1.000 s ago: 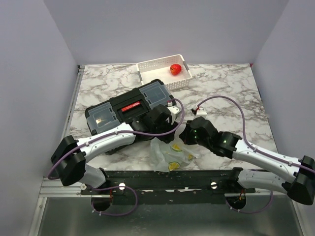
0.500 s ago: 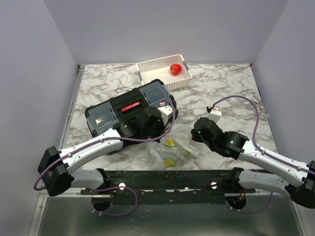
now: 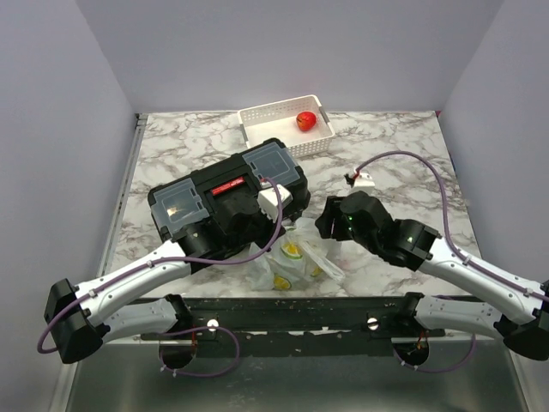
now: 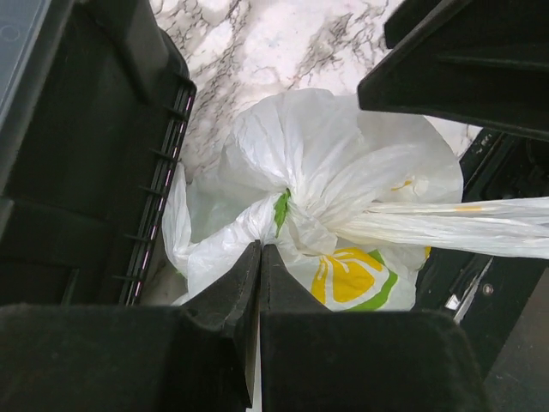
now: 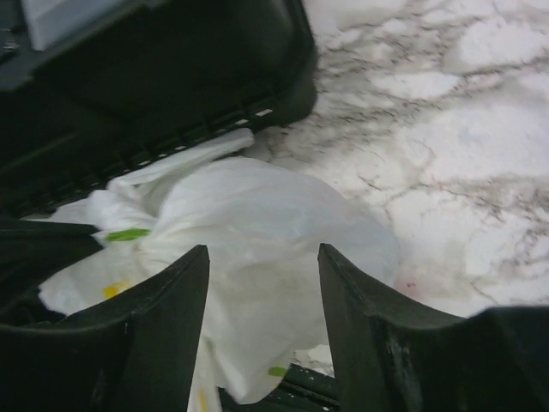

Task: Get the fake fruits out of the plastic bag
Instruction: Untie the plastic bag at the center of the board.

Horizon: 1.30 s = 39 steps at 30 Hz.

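The plastic bag (image 3: 296, 264) lies crumpled at the table's near edge, between the two arms. It is thin and white, and yellow-green lemon slices are printed on it. My left gripper (image 4: 260, 246) is shut, its tips pinching the bag's (image 4: 326, 163) gathered film. From above, that left gripper (image 3: 273, 237) sits at the bag's left top. My right gripper (image 5: 262, 257) is open and hovers just over the bag (image 5: 257, 215), which bulges between its fingers (image 5: 176, 296). The right gripper (image 3: 324, 230) is at the bag's right side in the top view.
A black toolbox (image 3: 227, 193) stands right behind the bag, close to both wrists. A white perforated basket (image 3: 266, 116) at the back holds one red fake fruit (image 3: 305, 120). The black mounting rail (image 3: 292, 311) runs along the near edge.
My left gripper closed on the bag and drew it back toward the left. My right gripper let go and opened, staying over the bag's right side.
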Each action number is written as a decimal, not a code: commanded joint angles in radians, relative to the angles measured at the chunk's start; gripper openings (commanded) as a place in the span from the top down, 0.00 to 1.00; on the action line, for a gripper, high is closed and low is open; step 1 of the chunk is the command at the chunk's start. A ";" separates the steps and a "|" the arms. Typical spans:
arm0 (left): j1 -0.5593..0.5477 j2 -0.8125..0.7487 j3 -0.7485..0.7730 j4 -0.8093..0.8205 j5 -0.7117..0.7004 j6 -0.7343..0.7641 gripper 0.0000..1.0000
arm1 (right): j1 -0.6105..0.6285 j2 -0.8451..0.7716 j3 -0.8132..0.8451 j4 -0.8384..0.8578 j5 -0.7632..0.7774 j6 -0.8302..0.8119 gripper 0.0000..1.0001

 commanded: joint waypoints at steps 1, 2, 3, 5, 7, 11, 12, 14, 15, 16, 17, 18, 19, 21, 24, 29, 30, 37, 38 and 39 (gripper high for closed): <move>-0.002 0.005 -0.004 0.078 0.057 -0.001 1.00 | 0.003 0.070 0.080 0.070 -0.200 -0.175 0.42; -0.002 0.006 -0.006 0.085 0.062 -0.006 1.00 | 0.004 0.100 0.086 0.079 -0.269 -0.201 0.39; -0.002 0.008 -0.006 0.088 0.065 -0.010 1.00 | 0.003 0.123 0.091 0.087 -0.322 -0.212 0.38; -0.002 0.015 0.000 0.089 0.068 -0.016 1.00 | 0.004 0.159 0.079 0.114 -0.414 -0.236 0.36; -0.002 0.017 0.006 0.085 0.059 -0.017 1.00 | 0.003 0.177 0.061 0.129 -0.405 -0.227 0.38; -0.002 0.011 0.004 0.078 0.029 -0.019 1.00 | 0.003 0.187 0.021 0.159 -0.387 -0.213 0.52; -0.002 0.008 0.003 0.078 0.026 -0.018 1.00 | 0.003 0.186 0.010 0.165 -0.368 -0.203 0.60; -0.002 0.004 -0.001 0.074 0.019 -0.015 1.00 | 0.003 0.182 -0.003 0.167 -0.326 -0.176 0.68; -0.002 0.003 -0.003 0.072 0.016 -0.012 1.00 | 0.003 0.182 -0.010 0.168 -0.318 -0.168 0.68; -0.002 0.002 -0.003 0.069 0.012 -0.009 1.00 | 0.003 0.180 -0.016 0.172 -0.317 -0.166 0.68; -0.002 0.003 -0.003 0.065 0.007 -0.007 1.00 | 0.003 0.180 -0.017 0.171 -0.317 -0.163 0.68; -0.002 0.003 -0.003 0.061 0.003 -0.005 1.00 | 0.003 0.178 -0.018 0.170 -0.316 -0.160 0.68; -0.002 0.003 -0.005 0.061 0.003 -0.005 1.00 | 0.003 0.176 -0.020 0.169 -0.315 -0.158 0.67; -0.002 0.011 -0.008 0.062 0.026 -0.002 1.00 | 0.003 0.168 -0.025 0.165 -0.316 -0.156 0.63; -0.002 0.052 0.029 0.029 0.088 0.002 0.89 | 0.003 0.142 -0.024 0.148 -0.315 -0.157 0.59; -0.002 0.135 0.061 0.007 0.124 -0.011 0.41 | 0.003 0.079 -0.048 0.130 -0.300 -0.147 0.52; -0.003 0.149 0.063 0.009 0.132 -0.011 0.36 | 0.003 0.071 -0.050 0.123 -0.299 -0.142 0.51; -0.002 0.222 0.079 -0.012 0.161 -0.016 0.31 | 0.003 0.063 -0.075 0.103 -0.315 -0.131 0.51; -0.002 0.225 0.077 -0.014 0.168 -0.013 0.31 | 0.003 0.064 -0.079 0.107 -0.326 -0.131 0.51; -0.002 0.227 0.071 -0.013 0.175 -0.011 0.32 | 0.003 0.064 -0.086 0.120 -0.339 -0.132 0.51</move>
